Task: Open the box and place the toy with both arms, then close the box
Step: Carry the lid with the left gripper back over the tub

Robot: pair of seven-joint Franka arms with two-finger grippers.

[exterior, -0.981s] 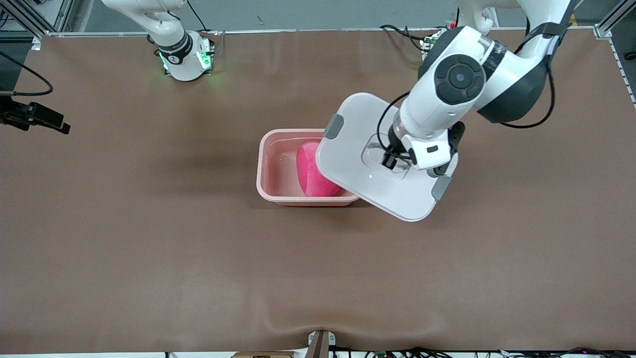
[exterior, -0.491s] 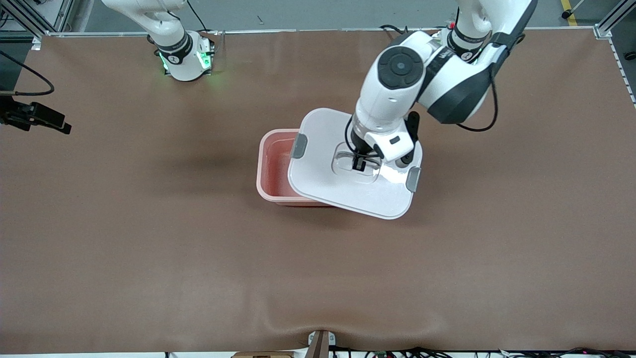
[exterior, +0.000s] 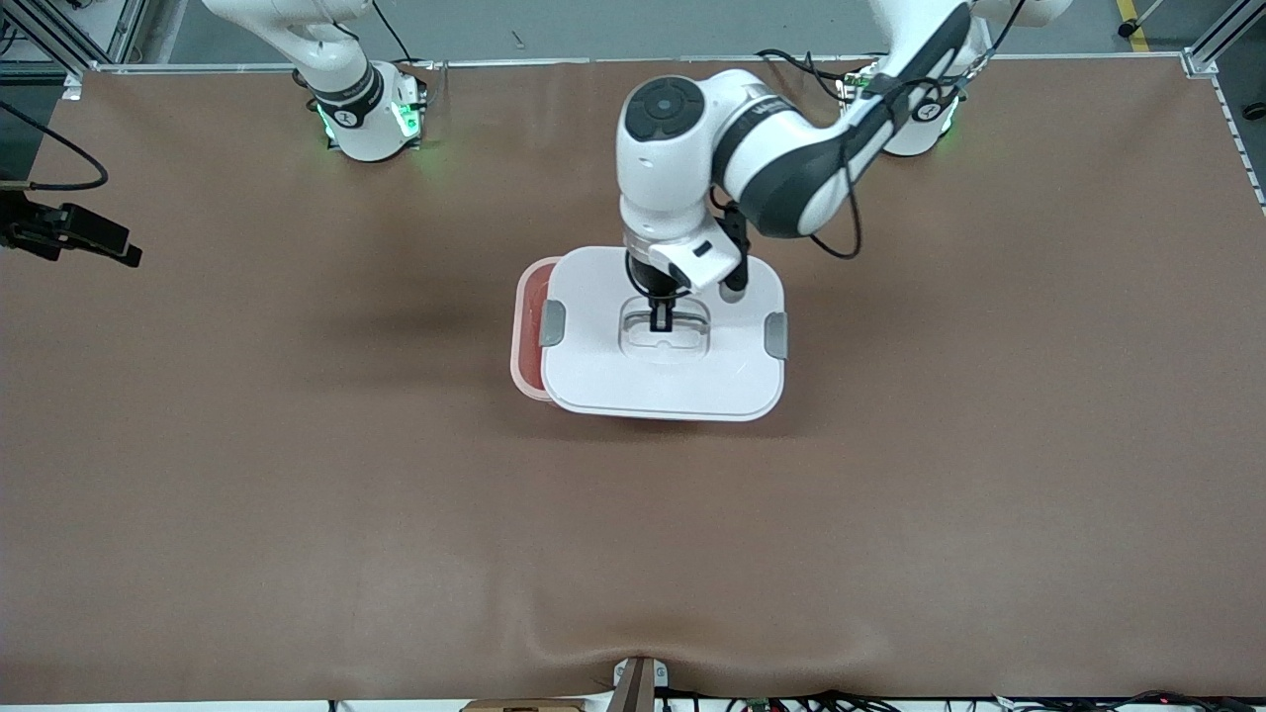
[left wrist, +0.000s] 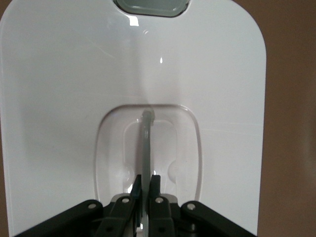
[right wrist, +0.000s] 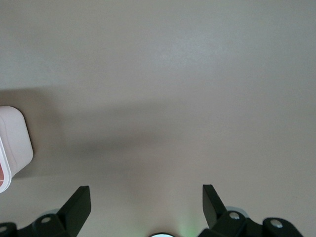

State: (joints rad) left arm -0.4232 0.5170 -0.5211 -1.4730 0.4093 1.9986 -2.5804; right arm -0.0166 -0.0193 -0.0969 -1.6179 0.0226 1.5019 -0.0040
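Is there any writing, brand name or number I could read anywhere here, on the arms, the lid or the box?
None can be read.
Left arm: small dark lettering on its black band, too blurred to read.
Right arm's base: a small round mark on its black band, too small to make out.
White lid and pink box: no label or print shows.

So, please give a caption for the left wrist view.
Left gripper shut on the white lid's clear handle.
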